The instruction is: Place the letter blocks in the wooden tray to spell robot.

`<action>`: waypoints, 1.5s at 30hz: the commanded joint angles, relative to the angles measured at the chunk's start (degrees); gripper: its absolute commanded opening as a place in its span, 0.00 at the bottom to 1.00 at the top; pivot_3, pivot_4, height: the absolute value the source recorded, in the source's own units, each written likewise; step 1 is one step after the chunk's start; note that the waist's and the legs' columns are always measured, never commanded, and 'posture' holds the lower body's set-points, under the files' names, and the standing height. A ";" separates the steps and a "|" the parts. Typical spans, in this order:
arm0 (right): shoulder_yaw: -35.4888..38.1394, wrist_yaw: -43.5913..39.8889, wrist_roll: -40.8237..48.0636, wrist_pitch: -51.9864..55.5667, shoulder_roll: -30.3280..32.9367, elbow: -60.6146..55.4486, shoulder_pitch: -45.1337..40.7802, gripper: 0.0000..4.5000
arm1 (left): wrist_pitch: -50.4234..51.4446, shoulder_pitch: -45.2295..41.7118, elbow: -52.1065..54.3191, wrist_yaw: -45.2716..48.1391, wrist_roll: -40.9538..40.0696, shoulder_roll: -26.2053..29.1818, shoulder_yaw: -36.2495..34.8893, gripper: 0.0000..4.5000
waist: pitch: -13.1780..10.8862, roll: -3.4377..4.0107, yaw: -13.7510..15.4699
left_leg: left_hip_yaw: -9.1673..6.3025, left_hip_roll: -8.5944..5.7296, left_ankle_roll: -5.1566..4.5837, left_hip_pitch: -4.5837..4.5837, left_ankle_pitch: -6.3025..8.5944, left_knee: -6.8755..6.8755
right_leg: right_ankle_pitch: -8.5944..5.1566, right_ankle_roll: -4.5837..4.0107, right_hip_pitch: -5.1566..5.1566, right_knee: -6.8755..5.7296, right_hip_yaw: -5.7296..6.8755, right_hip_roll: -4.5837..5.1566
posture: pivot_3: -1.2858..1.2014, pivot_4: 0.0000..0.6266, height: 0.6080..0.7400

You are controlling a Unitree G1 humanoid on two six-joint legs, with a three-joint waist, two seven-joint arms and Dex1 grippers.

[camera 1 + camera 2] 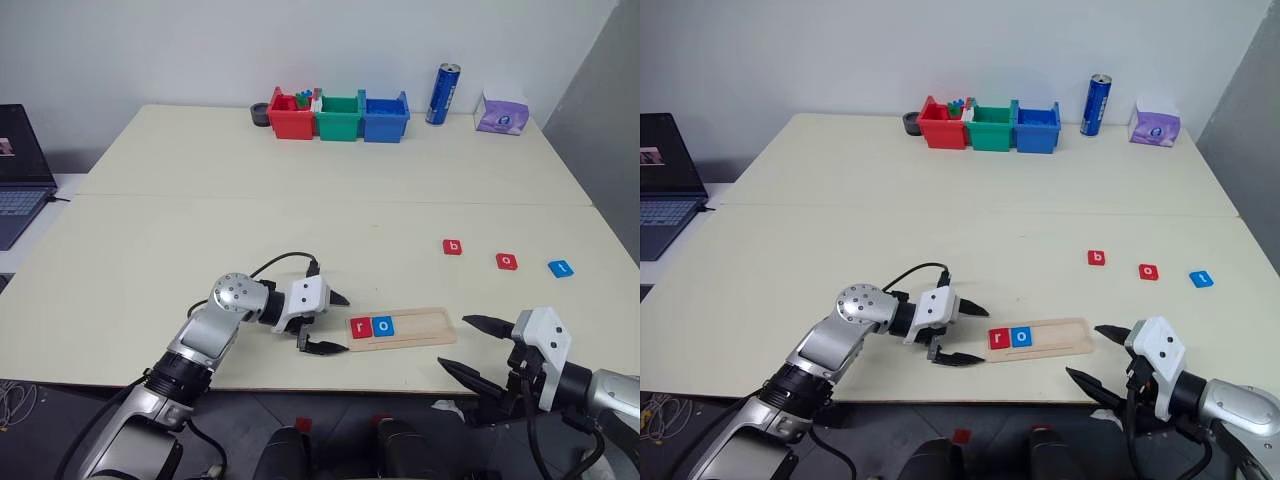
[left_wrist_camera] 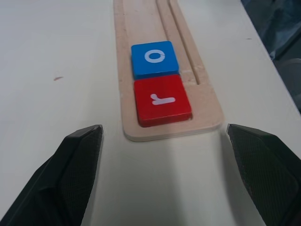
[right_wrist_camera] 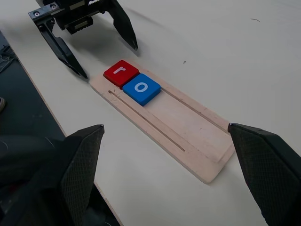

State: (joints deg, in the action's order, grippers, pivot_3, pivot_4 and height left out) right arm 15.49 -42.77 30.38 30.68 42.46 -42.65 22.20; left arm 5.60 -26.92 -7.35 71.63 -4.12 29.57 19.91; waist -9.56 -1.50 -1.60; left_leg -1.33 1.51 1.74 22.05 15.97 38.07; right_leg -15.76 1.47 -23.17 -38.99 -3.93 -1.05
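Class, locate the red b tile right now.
In the left eye view, the red b tile lies on the table's right side, beyond the wooden tray, left of the red o tile.

The big pale table (image 1: 300,200) holds the wooden tray (image 1: 425,330), three loose letter blocks (image 1: 508,261) (two red, one blue), three bins (image 1: 340,117), a can (image 1: 442,94) and a tissue pack (image 1: 502,112).

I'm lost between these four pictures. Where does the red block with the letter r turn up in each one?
Left eye view: red r block, at the wooden tray's left end, low centre.
Right eye view, same tray end, low centre.
Left wrist view, centre, at the tray's near end.
Right wrist view, upper left of centre.
Shared landmark: the blue o block touching it.
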 commanded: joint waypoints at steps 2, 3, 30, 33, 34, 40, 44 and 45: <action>0.28 -0.06 0.29 -0.33 0.48 -2.19 -0.33 1.00 | -1.23 -1.05 0.01 -1.20 0.24 -0.63 -0.16 0.99 | 0.00 0.00 0.00 | 0.00 0.00 0.00 0.00 0.00 0.00 | 0.00 0.00 0.00 0.00 0.01 0.00 | 0.52 0.24 1.00; 0.29 -0.09 0.32 -0.28 0.54 -2.22 -0.36 1.00 | -1.20 -0.97 0.11 -1.15 0.17 -0.57 -0.13 0.99 | 0.00 0.00 0.00 | -0.01 0.00 0.00 0.00 0.00 0.00 | 0.00 0.00 0.00 0.00 0.01 0.00 | 0.52 0.24 1.00; -11.13 30.91 -16.33 10.54 -17.84 36.27 -43.55 1.00 | 16.14 12.46 15.06 -1.98 -21.63 11.28 -21.76 0.99 | -0.03 0.04 -0.11 | -0.03 0.12 0.00 0.09 0.00 -0.09 | 0.23 -0.35 -0.15 -0.02 -0.05 0.06 | 0.52 0.24 1.00; -11.26 32.98 -18.23 8.89 -20.30 42.48 -46.05 1.00 | 14.76 13.71 14.93 -1.48 -21.18 12.46 -21.89 0.99 | -0.03 0.04 -0.15 | -0.04 0.10 0.00 0.11 0.00 -0.12 | 0.23 -0.37 -0.15 0.00 -0.04 0.08 | 0.52 0.24 1.00; -11.35 33.60 -19.00 8.13 -20.70 44.21 -46.63 1.00 | 14.27 13.95 14.94 -1.46 -20.99 12.69 -21.82 0.99 | -0.03 0.05 -0.14 | -0.03 0.10 0.00 0.11 0.00 -0.12 | 0.23 -0.37 -0.15 0.01 -0.03 0.08 | 0.52 0.24 1.00; -10.19 35.26 -19.96 6.40 -23.06 50.68 -49.02 1.00 | 11.19 15.37 14.77 -1.27 -19.22 13.65 -20.78 0.99 | -0.03 0.06 -0.33 | 0.02 0.08 0.00 0.03 0.00 -0.10 | 0.24 -0.37 -0.15 -0.02 -0.03 0.10 | 0.52 0.24 1.00; -8.97 35.65 -19.87 6.89 -24.53 53.39 -50.19 0.96 | 10.43 15.75 15.24 -1.51 -18.35 13.70 -19.92 1.00 | -0.03 0.06 -0.36 | 0.04 0.10 0.00 -0.01 0.00 -0.10 | 0.24 -0.37 -0.13 -0.03 -0.03 0.08 | 0.52 0.24 1.00; -8.75 35.79 -19.95 7.32 -24.77 53.79 -50.34 0.92 | 10.48 15.87 15.46 -1.56 -18.36 13.65 -19.91 1.00 | -0.03 0.06 -0.36 | 0.04 0.10 0.00 -0.01 0.00 -0.10 | 0.24 -0.37 -0.13 -0.03 -0.04 0.08 | 0.52 0.24 1.00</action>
State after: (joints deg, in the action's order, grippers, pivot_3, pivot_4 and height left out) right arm 5.68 -7.76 10.79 37.37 17.81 10.13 -27.87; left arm 16.96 -11.32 6.03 70.27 -22.50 42.49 -0.18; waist -9.59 -1.43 -1.97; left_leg -1.30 1.60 1.74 22.03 15.96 37.97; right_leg -15.52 1.10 -23.30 -39.02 -3.97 -0.97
